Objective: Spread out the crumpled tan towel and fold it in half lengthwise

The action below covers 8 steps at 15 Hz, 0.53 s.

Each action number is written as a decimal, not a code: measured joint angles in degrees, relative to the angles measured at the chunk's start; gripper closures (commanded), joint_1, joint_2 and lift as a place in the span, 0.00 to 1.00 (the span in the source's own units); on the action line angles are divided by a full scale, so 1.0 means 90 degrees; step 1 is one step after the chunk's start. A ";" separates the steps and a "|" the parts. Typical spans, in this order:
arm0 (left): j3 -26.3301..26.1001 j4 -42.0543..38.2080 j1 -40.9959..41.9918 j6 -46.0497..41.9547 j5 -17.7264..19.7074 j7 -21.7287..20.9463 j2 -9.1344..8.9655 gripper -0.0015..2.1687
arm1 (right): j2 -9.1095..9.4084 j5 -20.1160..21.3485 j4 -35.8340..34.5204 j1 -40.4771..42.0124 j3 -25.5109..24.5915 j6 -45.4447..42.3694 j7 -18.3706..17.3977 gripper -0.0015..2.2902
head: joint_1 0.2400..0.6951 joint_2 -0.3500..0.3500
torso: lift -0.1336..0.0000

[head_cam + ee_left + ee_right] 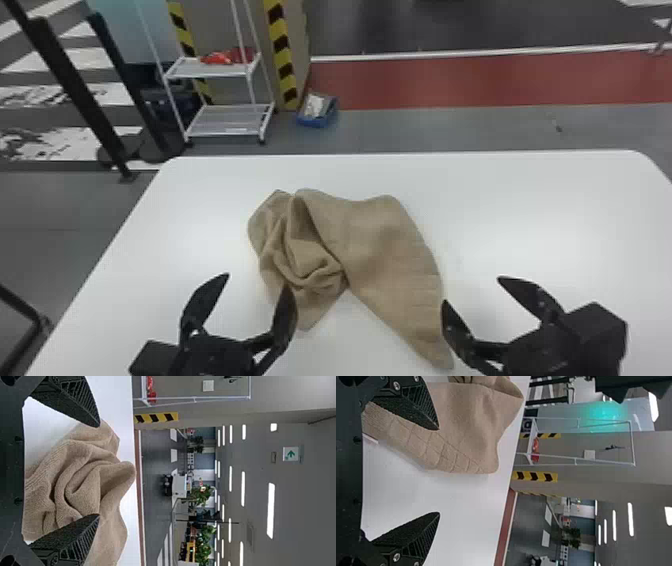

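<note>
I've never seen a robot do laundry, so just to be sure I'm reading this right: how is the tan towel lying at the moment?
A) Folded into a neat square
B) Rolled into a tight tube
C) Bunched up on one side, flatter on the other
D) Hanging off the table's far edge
C: the tan towel is bunched in deep folds toward the robot's left and lies flatter toward its right on the white table.

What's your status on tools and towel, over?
Left tool and right tool open. Towel on table, flatter at right. In folding's way: crumpled left part.
</note>
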 measured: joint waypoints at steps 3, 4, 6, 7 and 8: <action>0.0000 0.0000 -0.0015 0.0046 -0.0010 0.0002 0.0000 0.04 | 0.0009 0.0401 -0.0320 -0.0046 0.0014 0.0883 0.0627 0.06 | 1.00 0.76 | 0.07; 0.0000 0.0000 -0.0016 0.0050 -0.0011 0.0003 0.0000 0.04 | 0.0013 0.0543 -0.0426 -0.0092 0.0034 0.1247 0.0792 0.06 | 1.00 0.76 | 0.07; 0.0000 0.0000 -0.0017 0.0067 -0.0011 0.0002 0.0000 0.04 | 0.0019 0.0837 -0.0662 -0.0197 0.0100 0.1965 0.1126 0.06 | 1.00 0.76 | 0.07; 0.0000 0.0000 -0.0018 0.0073 -0.0011 0.0002 0.0000 0.04 | 0.0021 0.0973 -0.0743 -0.0243 0.0139 0.2195 0.1293 0.06 | 1.00 0.77 | 0.07; 0.0000 0.0000 -0.0019 0.0084 -0.0011 0.0000 0.0000 0.04 | 0.0027 0.1162 -0.0831 -0.0309 0.0192 0.2469 0.1546 0.06 | 1.00 0.78 | 0.07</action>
